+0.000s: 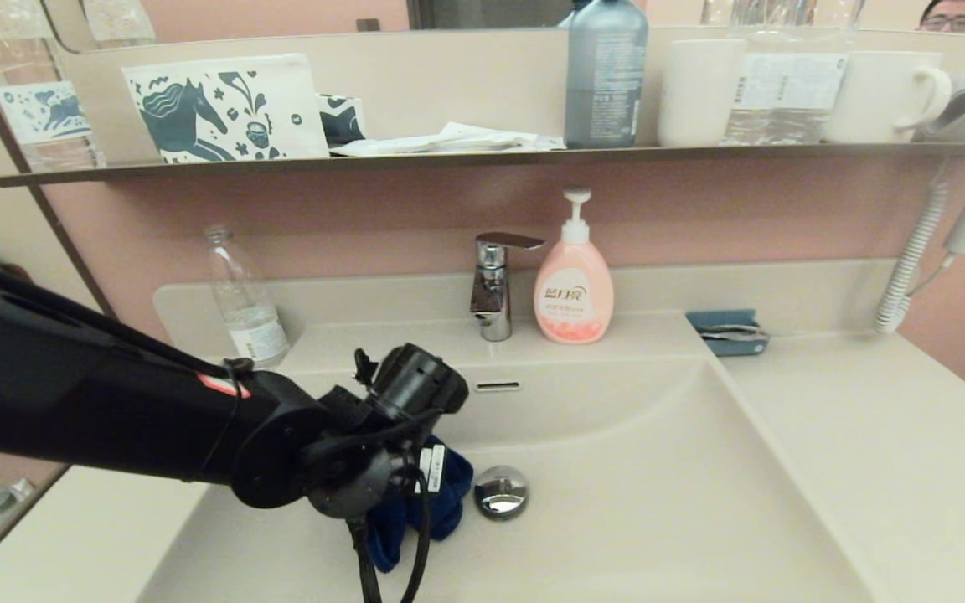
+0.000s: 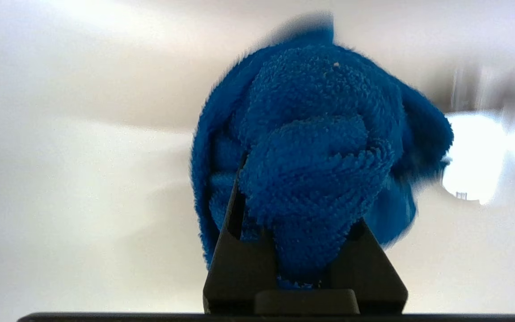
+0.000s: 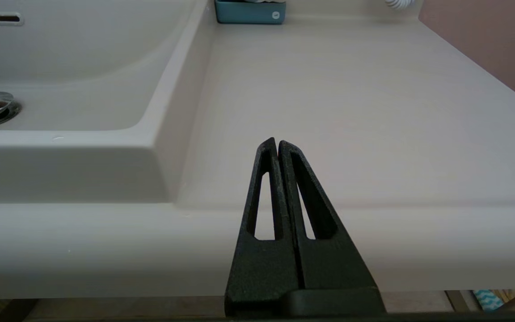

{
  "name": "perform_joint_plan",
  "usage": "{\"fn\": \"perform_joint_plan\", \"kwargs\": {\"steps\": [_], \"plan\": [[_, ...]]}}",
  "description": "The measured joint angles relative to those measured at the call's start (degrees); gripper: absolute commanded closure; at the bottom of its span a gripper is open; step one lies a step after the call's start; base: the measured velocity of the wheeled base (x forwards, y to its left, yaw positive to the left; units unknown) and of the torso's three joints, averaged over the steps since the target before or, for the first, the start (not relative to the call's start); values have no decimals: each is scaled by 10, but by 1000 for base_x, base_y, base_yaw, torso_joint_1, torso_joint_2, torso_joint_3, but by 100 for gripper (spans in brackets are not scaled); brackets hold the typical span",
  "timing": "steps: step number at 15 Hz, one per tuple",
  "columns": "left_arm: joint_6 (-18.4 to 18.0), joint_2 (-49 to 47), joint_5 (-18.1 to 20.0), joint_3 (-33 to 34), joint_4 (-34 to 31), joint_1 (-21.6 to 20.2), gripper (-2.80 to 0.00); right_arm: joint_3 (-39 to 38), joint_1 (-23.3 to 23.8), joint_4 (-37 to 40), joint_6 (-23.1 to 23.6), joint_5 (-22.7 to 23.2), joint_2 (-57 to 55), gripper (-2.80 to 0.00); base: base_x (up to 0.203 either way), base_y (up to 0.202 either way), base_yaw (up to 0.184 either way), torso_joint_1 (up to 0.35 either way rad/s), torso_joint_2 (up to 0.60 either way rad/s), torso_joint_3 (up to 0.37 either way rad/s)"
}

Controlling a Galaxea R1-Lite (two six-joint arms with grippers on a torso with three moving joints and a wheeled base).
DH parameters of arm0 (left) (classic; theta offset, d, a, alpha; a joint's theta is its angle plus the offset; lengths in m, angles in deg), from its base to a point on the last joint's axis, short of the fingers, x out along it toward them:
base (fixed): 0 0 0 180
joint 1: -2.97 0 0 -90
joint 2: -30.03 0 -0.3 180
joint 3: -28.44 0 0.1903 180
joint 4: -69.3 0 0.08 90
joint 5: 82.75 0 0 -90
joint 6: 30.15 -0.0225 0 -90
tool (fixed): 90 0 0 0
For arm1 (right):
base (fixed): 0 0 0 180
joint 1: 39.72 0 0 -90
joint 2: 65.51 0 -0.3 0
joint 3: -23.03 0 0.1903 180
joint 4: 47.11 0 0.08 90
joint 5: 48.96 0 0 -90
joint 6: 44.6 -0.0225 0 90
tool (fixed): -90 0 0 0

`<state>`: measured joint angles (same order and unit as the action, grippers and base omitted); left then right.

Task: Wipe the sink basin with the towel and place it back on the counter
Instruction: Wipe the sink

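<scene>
A bunched blue towel (image 1: 453, 494) rests against the floor of the cream sink basin (image 1: 658, 502), just left of the round chrome drain plug (image 1: 500, 490). My left gripper (image 2: 302, 223) is shut on the towel (image 2: 315, 147), which bulges out over both fingers and hides their tips; the drain plug shows as a bright blur (image 2: 485, 156) beside it. The overflow slot (image 1: 497, 386) is on the basin's back wall. My right gripper (image 3: 277, 142) is shut and empty, parked in front of the counter (image 3: 351, 98), out of the head view. The counter (image 1: 885, 444) lies right of the basin.
A chrome faucet (image 1: 492, 285), a pink soap dispenser (image 1: 574, 280) and a clear bottle (image 1: 244, 297) stand behind the basin. A teal tray (image 1: 728, 332) sits at the counter's back. A dark shelf (image 1: 482, 155) above carries a bottle and cups. A hair dryer cord (image 1: 910, 260) hangs at right.
</scene>
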<state>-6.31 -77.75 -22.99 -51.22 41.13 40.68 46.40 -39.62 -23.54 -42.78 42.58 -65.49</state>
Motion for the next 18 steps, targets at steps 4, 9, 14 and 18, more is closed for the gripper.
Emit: {"fn": "perform_joint_plan", "kwargs": {"steps": [4, 9, 14, 18], "plan": [[-41, -18, 0, 9, 141, -43, 0, 0, 0, 0, 0, 0, 0, 0, 0, 0, 0, 0, 0, 0], [-45, -97, 20, 41, 279, -52, 0, 0, 0, 0, 0, 0, 0, 0, 0, 0, 0, 0, 0, 0], [-20, -157, 16, 49, 360, -25, 0, 0, 0, 0, 0, 0, 0, 0, 0, 0, 0, 0, 0, 0], [-8, -189, -7, 11, 348, 16, 0, 0, 0, 0, 0, 0, 0, 0, 0, 0, 0, 0, 0, 0]]}}
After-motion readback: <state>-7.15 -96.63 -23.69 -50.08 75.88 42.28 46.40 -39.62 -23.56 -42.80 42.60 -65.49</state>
